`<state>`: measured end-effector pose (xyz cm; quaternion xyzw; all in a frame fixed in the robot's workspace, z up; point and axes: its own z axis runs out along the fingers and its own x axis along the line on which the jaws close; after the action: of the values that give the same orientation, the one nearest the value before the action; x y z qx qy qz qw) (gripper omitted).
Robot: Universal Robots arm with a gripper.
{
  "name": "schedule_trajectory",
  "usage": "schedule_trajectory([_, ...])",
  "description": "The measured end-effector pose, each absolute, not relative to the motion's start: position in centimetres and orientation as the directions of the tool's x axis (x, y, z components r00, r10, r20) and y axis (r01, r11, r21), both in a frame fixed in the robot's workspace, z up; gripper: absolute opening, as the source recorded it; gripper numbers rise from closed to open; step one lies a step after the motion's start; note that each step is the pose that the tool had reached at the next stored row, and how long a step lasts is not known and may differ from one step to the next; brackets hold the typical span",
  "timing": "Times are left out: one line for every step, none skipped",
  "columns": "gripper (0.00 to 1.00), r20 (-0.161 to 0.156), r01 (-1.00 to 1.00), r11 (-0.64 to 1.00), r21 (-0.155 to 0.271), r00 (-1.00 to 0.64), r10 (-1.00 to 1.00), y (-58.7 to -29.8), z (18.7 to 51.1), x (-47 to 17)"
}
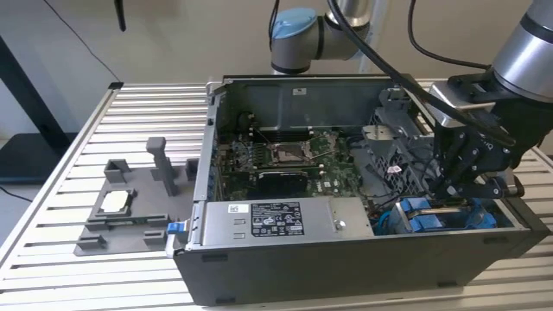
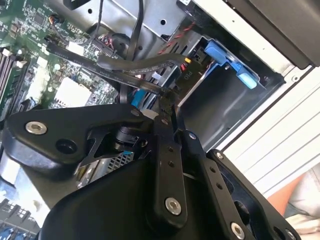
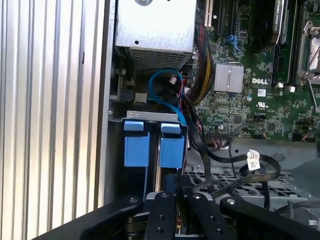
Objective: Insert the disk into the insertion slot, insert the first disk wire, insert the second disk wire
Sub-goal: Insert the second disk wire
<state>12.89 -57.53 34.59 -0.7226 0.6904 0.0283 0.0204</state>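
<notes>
The insertion slot [image 1: 399, 223] is the dark metal cage in the open computer case's near corner, at the exterior view's right. Blue carrier tabs [image 3: 137, 145] stand side by side in the insertion slot [image 3: 150, 116]; the disk's metal face is hidden. My gripper [image 1: 449, 191] hangs just above the cage. In the second wrist view the gripper [image 2: 167, 100] has its black fingers [image 2: 162, 150] closed together on a black flat disk wire [image 2: 140, 64] next to a black plug [image 2: 185, 76]. In the first wrist view the gripper [image 3: 172, 189] sits right by the tabs. A blue wire [image 3: 162, 92] loops above the cage.
A silver power-supply box [image 1: 276, 223] fills the case's front beside the cage. The motherboard [image 1: 285, 155] with its socket lies behind it. Black cables, one with a white tag [image 3: 253, 160], cross near the gripper. A grey fixture [image 1: 121, 214] stands on the slatted table [image 1: 138, 110].
</notes>
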Motion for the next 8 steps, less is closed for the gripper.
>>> schedule_trajectory([0.16,-0.069,-0.999,-0.044,0.010,0.043,-0.997,-57.53,34.56,12.89])
schedule_trajectory([0.16,-0.069,-0.999,-0.042,0.010,0.041,-0.997,-57.53,34.53,12.90])
schedule_trajectory([0.16,-0.069,-0.999,-0.040,0.010,0.039,-0.997,-57.53,34.49,12.91])
schedule_trajectory([0.16,-0.069,-0.999,-0.037,0.010,0.037,-0.997,-57.53,34.46,12.91])
schedule_trajectory([0.16,-0.069,-0.999,-0.035,0.010,0.034,-0.997,-57.53,34.42,12.92])
schedule_trajectory([0.16,-0.069,-0.999,-0.033,0.010,0.032,-0.997,-57.53,34.40,12.94])
schedule_trajectory([0.16,-0.069,-0.999,-0.032,0.010,0.031,-0.997,-57.53,34.38,12.95])
schedule_trajectory([0.16,-0.069,-0.999,-0.030,0.010,0.030,-0.997,-57.53,34.35,12.96])
